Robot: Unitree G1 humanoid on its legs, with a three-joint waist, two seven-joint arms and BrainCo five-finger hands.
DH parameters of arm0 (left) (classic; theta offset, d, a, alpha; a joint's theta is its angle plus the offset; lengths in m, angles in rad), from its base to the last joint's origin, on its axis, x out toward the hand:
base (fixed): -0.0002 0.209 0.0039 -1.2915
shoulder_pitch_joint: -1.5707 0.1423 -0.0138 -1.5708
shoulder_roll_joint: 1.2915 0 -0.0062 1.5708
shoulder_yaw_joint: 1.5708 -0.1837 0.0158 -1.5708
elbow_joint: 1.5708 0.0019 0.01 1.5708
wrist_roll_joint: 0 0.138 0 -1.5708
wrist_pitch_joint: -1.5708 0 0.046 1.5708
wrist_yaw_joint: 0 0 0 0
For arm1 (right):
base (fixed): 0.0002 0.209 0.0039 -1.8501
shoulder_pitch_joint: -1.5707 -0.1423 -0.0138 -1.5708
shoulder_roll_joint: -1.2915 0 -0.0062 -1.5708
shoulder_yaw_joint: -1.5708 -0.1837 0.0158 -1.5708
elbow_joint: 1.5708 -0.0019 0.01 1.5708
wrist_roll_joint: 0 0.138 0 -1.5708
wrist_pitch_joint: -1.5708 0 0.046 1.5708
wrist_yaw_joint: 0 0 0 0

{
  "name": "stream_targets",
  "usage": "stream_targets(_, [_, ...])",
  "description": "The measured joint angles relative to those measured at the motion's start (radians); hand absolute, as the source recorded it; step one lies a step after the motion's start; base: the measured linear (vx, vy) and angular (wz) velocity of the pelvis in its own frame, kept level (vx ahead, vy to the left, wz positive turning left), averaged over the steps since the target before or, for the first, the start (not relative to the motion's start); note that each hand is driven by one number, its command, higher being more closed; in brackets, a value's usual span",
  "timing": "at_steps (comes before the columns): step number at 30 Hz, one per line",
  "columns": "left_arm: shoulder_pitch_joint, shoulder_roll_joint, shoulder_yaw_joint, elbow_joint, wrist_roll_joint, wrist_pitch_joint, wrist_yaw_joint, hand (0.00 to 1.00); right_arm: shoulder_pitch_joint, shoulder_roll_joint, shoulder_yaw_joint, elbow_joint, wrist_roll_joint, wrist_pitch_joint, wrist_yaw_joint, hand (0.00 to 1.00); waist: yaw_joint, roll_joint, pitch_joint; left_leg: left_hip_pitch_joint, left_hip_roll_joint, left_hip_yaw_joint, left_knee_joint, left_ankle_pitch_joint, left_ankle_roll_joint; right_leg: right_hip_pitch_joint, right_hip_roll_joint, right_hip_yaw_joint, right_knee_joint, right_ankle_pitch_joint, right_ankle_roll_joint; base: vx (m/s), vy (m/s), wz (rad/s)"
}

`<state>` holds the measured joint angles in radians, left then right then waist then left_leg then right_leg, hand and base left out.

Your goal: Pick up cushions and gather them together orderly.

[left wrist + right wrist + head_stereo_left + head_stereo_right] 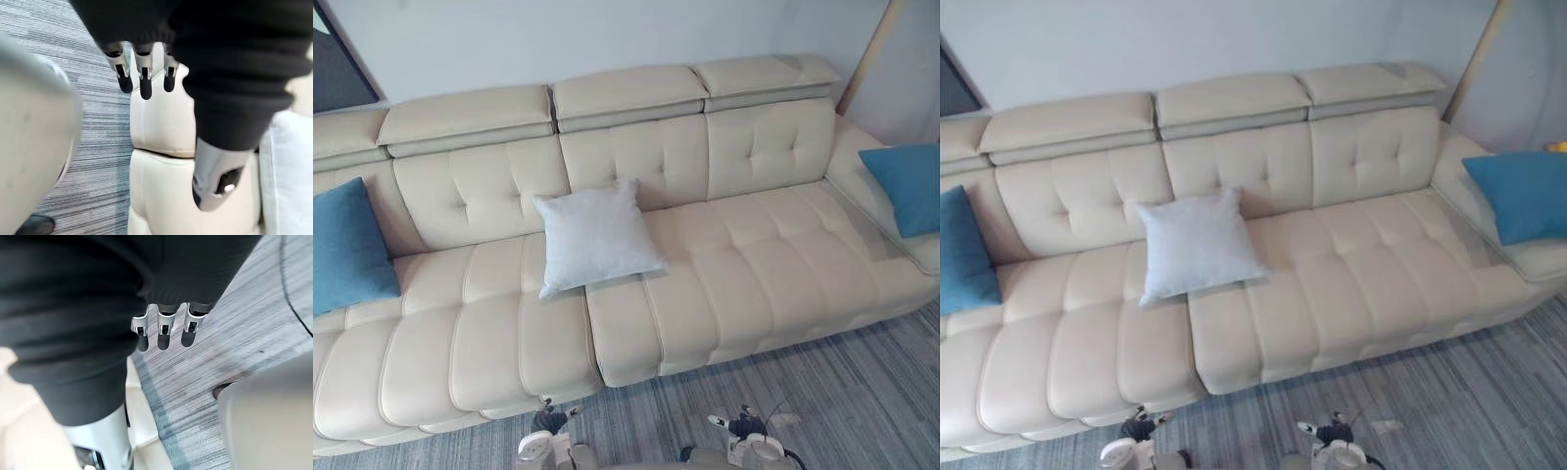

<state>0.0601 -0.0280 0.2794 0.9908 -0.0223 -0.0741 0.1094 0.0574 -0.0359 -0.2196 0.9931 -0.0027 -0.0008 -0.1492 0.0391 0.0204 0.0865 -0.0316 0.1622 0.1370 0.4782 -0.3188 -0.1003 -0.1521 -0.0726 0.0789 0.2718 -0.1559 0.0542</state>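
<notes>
A pale grey square cushion leans against the backrest in the middle of the cream leather sofa. One blue cushion rests at the sofa's left end. A second blue cushion lies on the right arm section. My left hand hangs low in front of the sofa's front panel, fingers straight and holding nothing. My right hand hangs over the carpet beside the sofa's base, fingers also straight and empty. Both hands are well below and in front of the cushions.
Grey striped carpet runs along the sofa's front. A pale wall stands behind the sofa, with a slanted wooden pole at the far right. The seat between the cushions is bare leather.
</notes>
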Motion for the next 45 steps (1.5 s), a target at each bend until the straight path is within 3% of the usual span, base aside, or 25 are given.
stream_targets(1, [0.009, -0.005, 0.008, 0.003, 0.000, 0.001, 0.000, 0.00, -0.001, -0.003, -0.007, -0.012, -0.001, -0.001, 0.002, 0.00, 0.002, 0.026, -0.012, 0.006, 0.002, -0.003, -0.052, -0.073, -0.003, -0.022, 0.018, 0.012, 0.003, 0.012, 0.012, -0.12, 0.197, -1.00])
stream_targets(2, [0.011, 0.016, 0.018, 0.000, -0.001, 0.002, 0.000, 0.00, 0.012, 0.014, -0.017, -0.033, 0.000, 0.005, 0.001, 0.00, -0.004, -0.002, -0.020, -0.001, -0.011, 0.025, -0.070, -0.065, 0.003, -0.052, 0.015, 0.033, 0.041, 0.030, 0.029, -0.08, 0.112, -0.67])
stream_targets(5, [0.008, 0.017, 0.018, 0.006, -0.001, 0.004, -0.001, 0.00, 0.032, 0.033, -0.035, -0.034, 0.002, 0.005, 0.002, 0.00, -0.017, -0.030, -0.035, 0.004, -0.049, 0.070, -0.136, -0.018, 0.025, -0.027, 0.018, 0.029, 0.019, 0.037, 0.017, 0.00, 0.091, -0.41])
stream_targets(6, [0.002, 0.003, 0.017, 0.013, -0.001, 0.004, -0.001, 0.00, 0.029, 0.030, -0.045, -0.034, 0.003, 0.005, 0.003, 0.00, -0.021, -0.010, -0.032, 0.008, -0.053, 0.084, -0.157, 0.001, 0.036, -0.019, 0.018, 0.039, -0.030, 0.069, 0.015, 0.06, 0.101, -0.35])
stream_targets(10, [-0.006, -0.009, 0.016, 0.039, 0.000, 0.004, -0.003, 0.00, 0.030, 0.016, -0.052, -0.033, 0.003, 0.005, 0.003, 0.00, -0.029, 0.011, -0.037, 0.050, -0.059, 0.137, -0.202, 0.022, 0.031, -0.015, 0.038, 0.088, -0.087, 0.104, 0.027, 0.09, 0.061, -0.49])
stream_targets(14, [-0.020, -0.021, 0.016, 0.052, 0.001, 0.013, -0.005, 0.00, 0.006, 0.015, -0.038, -0.029, 0.003, 0.003, 0.003, 0.00, -0.025, 0.022, -0.040, 0.073, -0.030, 0.233, -0.225, 0.027, 0.032, -0.070, 0.101, 0.132, -0.093, 0.169, -0.009, 0.11, 0.020, -1.09])
stream_targets(16, [-0.048, -0.025, 0.016, 0.060, 0.001, 0.014, -0.006, 0.00, -0.013, 0.014, -0.030, -0.030, 0.003, 0.003, 0.004, 0.00, -0.025, 0.020, -0.036, 0.066, -0.012, 0.299, -0.231, 0.036, 0.045, -0.123, 0.104, -0.014, -0.095, 0.213, -0.055, 0.04, -0.027, -1.08])
stream_targets(17, [-0.056, -0.027, 0.015, 0.058, 0.001, 0.014, -0.007, 0.00, -0.019, 0.016, -0.035, -0.032, 0.003, 0.003, 0.004, 0.00, -0.031, 0.027, -0.030, 0.063, -0.008, 0.330, -0.232, 0.037, 0.045, -0.144, 0.084, -0.167, -0.069, 0.178, -0.123, 0.04, -0.077, -0.84])
stream_targets(18, [-0.057, -0.030, 0.014, 0.055, 0.001, 0.016, -0.011, 0.00, -0.018, 0.021, -0.050, -0.032, 0.003, 0.005, 0.005, 0.00, -0.030, 0.014, -0.030, 0.083, -0.018, 0.378, -0.232, 0.036, 0.044, -0.147, 0.035, -0.388, -0.006, 0.086, -0.186, 0.08, -0.117, -0.92])
stream_targets(20, [-0.047, -0.031, 0.017, 0.055, 0.001, 0.018, -0.015, 0.00, -0.009, 0.022, -0.065, -0.034, 0.003, 0.001, 0.005, 0.00, -0.032, 0.018, -0.020, 0.130, -0.018, 0.407, -0.229, 0.036, 0.044, -0.113, 0.027, -0.453, 0.012, 0.073, -0.163, 0.10, -0.092, -0.88])
stream_targets(23, [-0.042, -0.030, 0.016, 0.055, 0.002, 0.021, -0.017, 0.00, -0.008, 0.019, -0.100, -0.031, 0.003, -0.003, 0.006, 0.00, -0.031, 0.031, -0.009, 0.156, -0.004, 0.402, -0.175, 0.038, 0.041, -0.107, 0.059, -0.381, 0.044, 0.033, -0.144, 0.10, -0.109, -0.68])
stream_targets(25, [-0.043, -0.029, 0.030, 0.044, 0.018, 0.024, -0.021, 0.00, 0.003, 0.023, -0.114, -0.033, 0.007, -0.003, 0.007, 0.00, -0.036, 0.031, 0.004, 0.103, 0.058, 0.390, 0.075, 0.045, 0.050, -0.084, 0.082, -0.339, 0.077, -0.005, -0.150, 0.14, -0.159, -0.50])
stream_targets(27, [-0.029, -0.028, 0.062, 0.030, 0.022, 0.024, -0.022, 0.00, 0.001, 0.018, -0.103, -0.034, 0.023, -0.002, 0.006, 0.00, -0.026, 0.031, 0.021, 0.008, 0.122, 0.297, 0.363, 0.107, 0.143, -0.034, 0.125, -0.269, 0.083, -0.034, -0.175, 0.14, -0.087, -1.00])
stream_targets(29, [-0.017, -0.027, 0.067, 0.013, 0.021, 0.022, -0.023, 0.00, -0.010, 0.019, -0.089, -0.033, 0.025, -0.003, 0.002, 0.00, -0.019, 0.033, 0.024, -0.075, 0.105, 0.190, 0.453, 0.042, 0.084, -0.011, 0.154, -0.195, 0.085, -0.057, -0.179, 0.14, -0.016, -1.29])
stream_targets(30, [-0.015, -0.026, 0.067, 0.000, 0.021, 0.022, -0.023, 0.00, -0.016, 0.021, -0.090, -0.032, 0.026, -0.002, 0.001, 0.00, -0.012, 0.028, 0.027, -0.118, 0.079, 0.144, 0.423, 0.020, 0.076, 0.007, 0.161, -0.154, 0.077, -0.057, -0.178, 0.12, 0.000, -1.06])
stream_targets(34, [-0.015, -0.034, 0.067, -0.019, 0.021, 0.014, -0.024, 0.00, -0.007, 0.021, -0.089, -0.031, 0.044, 0.001, -0.005, 0.00, 0.012, 0.022, 0.029, -0.223, -0.016, 0.012, 0.213, 0.011, 0.054, 0.048, 0.173, -0.023, 0.049, -0.064, -0.152, 0.19, 0.079, -1.11])
stream_targets(35, [-0.015, -0.036, 0.062, -0.023, 0.021, 0.011, -0.024, 0.00, -0.010, 0.025, -0.085, -0.031, 0.044, 0.002, -0.006, 0.00, 0.023, 0.021, 0.024, -0.241, -0.047, -0.047, 0.093, 0.027, 0.038, 0.053, 0.179, 0.023, 0.034, -0.064, -0.142, 0.24, 0.180, -1.19])
stream_targets(36, [-0.015, -0.034, 0.055, -0.024, 0.021, 0.011, -0.026, 0.00, -0.020, 0.033, -0.083, -0.031, 0.044, 0.003, -0.007, 0.00, 0.025, 0.022, 0.023, -0.247, -0.059, -0.092, -0.012, 0.059, 0.058, 0.056, 0.190, 0.061, 0.027, -0.064, -0.128, 0.27, 0.199, -1.17])
stream_targets(37, [-0.014, -0.034, 0.055, -0.023, 0.021, 0.011, -0.026, 0.00, -0.021, 0.035, -0.080, -0.031, 0.044, 0.003, -0.007, 0.00, 0.025, 0.025, 0.021, -0.244, -0.055, -0.098, -0.049, 0.075, 0.067, 0.057, 0.198, 0.080, 0.026, -0.067, -0.123, 0.32, 0.238, -1.21])
stream_targets(38, [-0.012, -0.029, 0.057, -0.024, 0.020, 0.011, -0.026, 0.00, -0.021, 0.039, -0.071, -0.031, 0.044, 0.004, -0.007, 0.00, 0.028, 0.023, 0.015, -0.215, -0.051, -0.094, -0.082, 0.143, 0.036, 0.068, 0.209, 0.135, 0.031, -0.086, -0.105, 0.45, 0.333, -1.11])
stream_targets(39, [-0.003, -0.014, 0.057, -0.025, 0.021, 0.012, -0.026, 0.00, -0.013, 0.050, -0.071, -0.032, 0.044, 0.005, -0.006, 0.00, 0.030, -0.004, -0.007, -0.200, -0.051, -0.035, -0.089, 0.126, 0.041, 0.065, 0.188, 0.154, 0.033, -0.115, -0.089, 0.46, 0.342, -1.11])
stream_targets(40, [-0.001, -0.008, 0.055, -0.025, 0.020, 0.012, -0.026, 0.00, -0.008, 0.059, -0.073, -0.032, 0.043, 0.005, -0.006, 0.00, 0.029, -0.016, -0.016, -0.191, -0.051, -0.010, -0.090, 0.113, 0.045, 0.064, 0.170, 0.146, 0.040, -0.120, -0.076, 0.40, 0.285, -0.94])
stream_targets(42, [-0.009, 0.013, 0.026, -0.019, 0.021, 0.015, -0.026, 0.00, 0.002, 0.079, -0.068, -0.033, 0.042, 0.006, -0.001, 0.00, 0.044, -0.045, -0.025, -0.123, -0.052, 0.081, -0.098, 0.063, 0.059, 0.044, 0.132, 0.121, 0.131, -0.123, -0.010, 0.36, 0.224, -1.08])
stream_targets(43, [-0.011, 0.015, 0.011, -0.015, 0.021, 0.018, -0.026, 0.00, 0.003, 0.078, -0.066, -0.034, 0.042, 0.004, 0.002, 0.00, 0.043, -0.041, -0.023, -0.102, -0.052, 0.091, -0.100, 0.049, 0.062, 0.033, 0.132, 0.104, 0.178, -0.122, 0.001, 0.32, 0.186, -0.85])
stream_targets(45, [-0.013, 0.014, -0.027, -0.014, 0.021, 0.021, -0.026, 0.00, -0.006, 0.072, -0.051, -0.039, 0.041, 0.001, 0.007, 0.00, 0.043, -0.026, -0.009, -0.034, -0.049, 0.114, -0.122, 0.023, 0.077, -0.058, 0.124, 0.040, 0.400, -0.114, 0.100, 0.29, 0.120, -0.47])
